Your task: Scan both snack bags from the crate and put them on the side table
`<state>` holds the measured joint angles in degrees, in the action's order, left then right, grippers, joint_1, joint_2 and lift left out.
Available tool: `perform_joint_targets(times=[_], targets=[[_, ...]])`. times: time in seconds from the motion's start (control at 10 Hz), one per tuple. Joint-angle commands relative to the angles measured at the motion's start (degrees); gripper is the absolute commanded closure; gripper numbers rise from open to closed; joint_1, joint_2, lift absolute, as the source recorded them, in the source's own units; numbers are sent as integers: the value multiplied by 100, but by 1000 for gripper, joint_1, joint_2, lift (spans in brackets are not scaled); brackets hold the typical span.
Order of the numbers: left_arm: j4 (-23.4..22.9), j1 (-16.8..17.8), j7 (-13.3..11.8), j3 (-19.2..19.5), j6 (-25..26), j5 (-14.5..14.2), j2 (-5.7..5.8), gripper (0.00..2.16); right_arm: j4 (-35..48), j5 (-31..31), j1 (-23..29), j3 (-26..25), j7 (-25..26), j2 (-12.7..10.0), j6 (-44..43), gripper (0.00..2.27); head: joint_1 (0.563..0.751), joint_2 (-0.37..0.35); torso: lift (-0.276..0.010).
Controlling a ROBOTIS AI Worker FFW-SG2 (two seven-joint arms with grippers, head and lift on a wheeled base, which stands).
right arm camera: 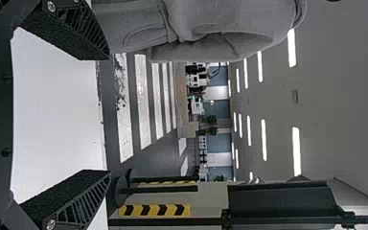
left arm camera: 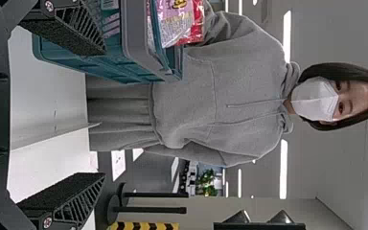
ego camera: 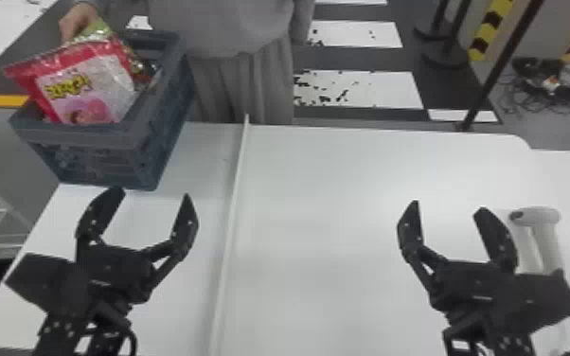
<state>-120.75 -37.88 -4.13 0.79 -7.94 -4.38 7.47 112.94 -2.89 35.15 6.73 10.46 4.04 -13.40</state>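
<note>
In the head view my left gripper (ego camera: 149,213) stands open over the white table, just in front of the blue-grey crate (ego camera: 94,137). My right gripper (ego camera: 449,222) is open at the right, beside the white scanner (ego camera: 535,218). A red and pink snack bag (ego camera: 90,90) leans in the crate, and a green bag (ego camera: 97,33) is behind it with a person's hand (ego camera: 78,20) on it. From the left wrist, the open left gripper (left arm camera: 103,115) has the crate (left arm camera: 139,43) and a snack bag (left arm camera: 177,21) beyond it. The open right gripper (right arm camera: 108,115) holds nothing.
A thin raised strip (ego camera: 232,213) runs front to back across the white table (ego camera: 322,236). The crate occupies the table's far left corner. Behind the table stand posts on round bases (ego camera: 445,54). At the lower left edge is a rack (ego camera: 0,246) holding items.
</note>
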Motion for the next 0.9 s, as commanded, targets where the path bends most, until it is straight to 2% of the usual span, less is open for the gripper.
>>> perform_joint_targets(times=[0.0, 0.8], targets=[[34, 9, -17, 9, 0, -2, 0, 93, 0, 16, -9, 4, 0, -9, 0, 80, 695, 18, -87], [96, 70, -70, 9, 35, -28, -8, 93, -27, 34, -26, 4, 0, -9, 18, 80, 695, 19, -87]])
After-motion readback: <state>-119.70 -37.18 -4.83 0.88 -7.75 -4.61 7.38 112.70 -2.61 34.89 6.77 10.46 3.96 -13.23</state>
